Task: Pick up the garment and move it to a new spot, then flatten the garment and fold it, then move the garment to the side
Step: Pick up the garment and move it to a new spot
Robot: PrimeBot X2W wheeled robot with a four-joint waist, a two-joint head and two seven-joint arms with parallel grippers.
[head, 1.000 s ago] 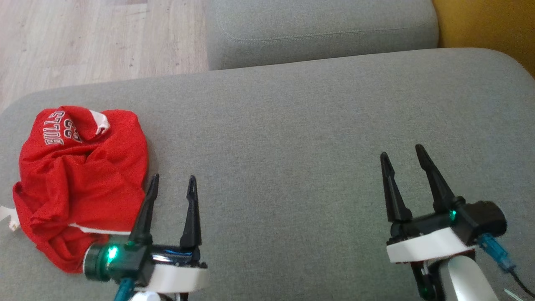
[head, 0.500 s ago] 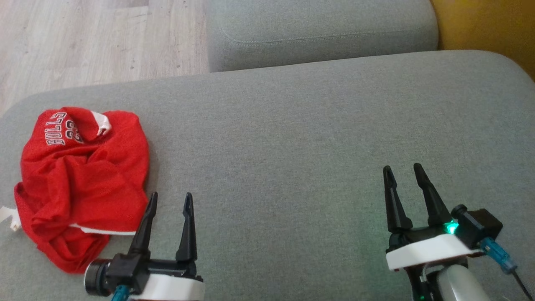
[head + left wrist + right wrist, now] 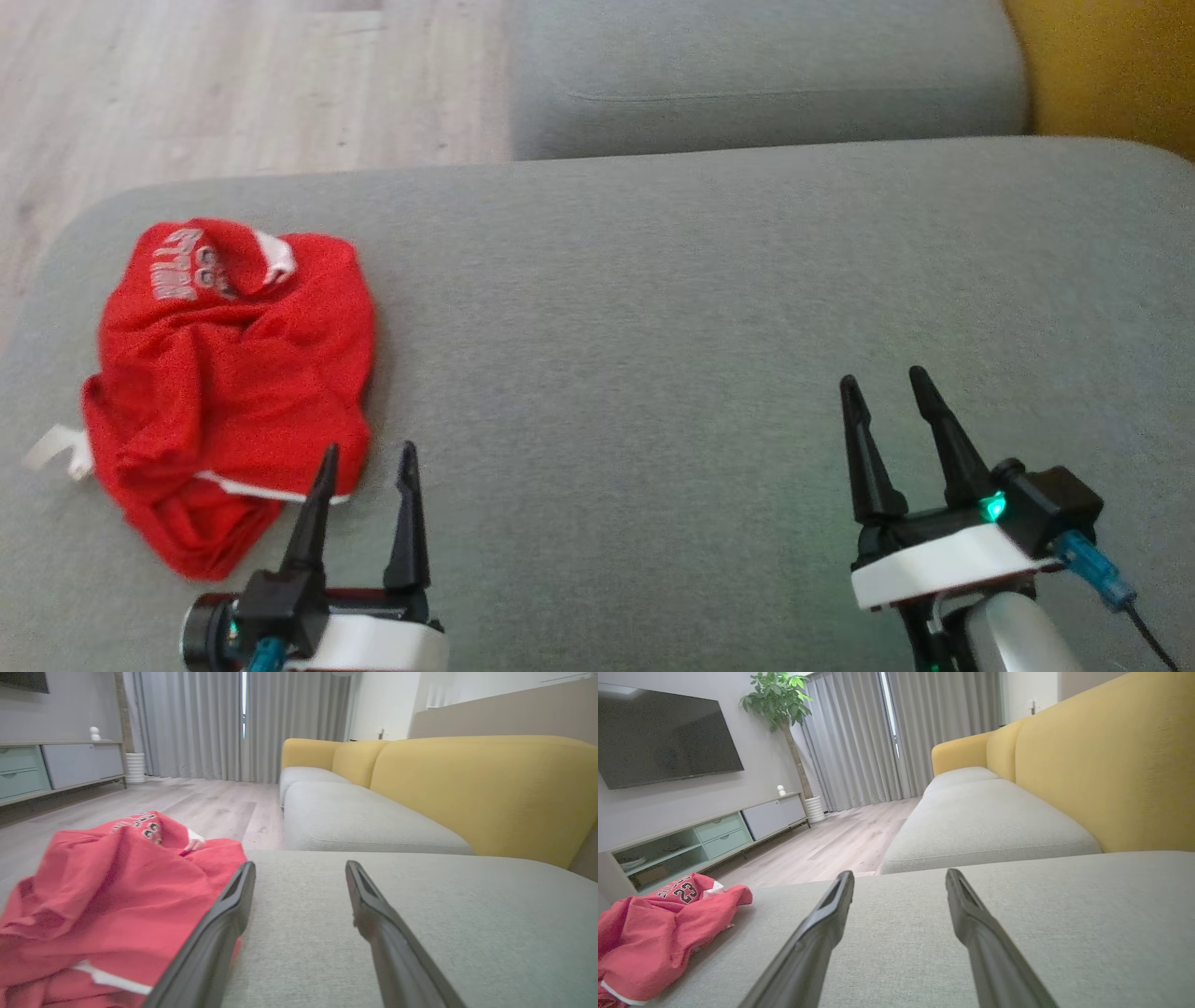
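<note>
Both left tool (image 3: 368, 448) and right tool (image 3: 882, 375) hang spread and empty; I judge every step undone, the garment (image 3: 233, 373) lying crumpled.

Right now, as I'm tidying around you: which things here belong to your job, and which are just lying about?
Job in hand:
- red garment, crumpled
- grey seat cushion under it
- left gripper, open
- right gripper, open

Just about:
- television
- potted plant
- cabinet
- yellow backrest
</note>
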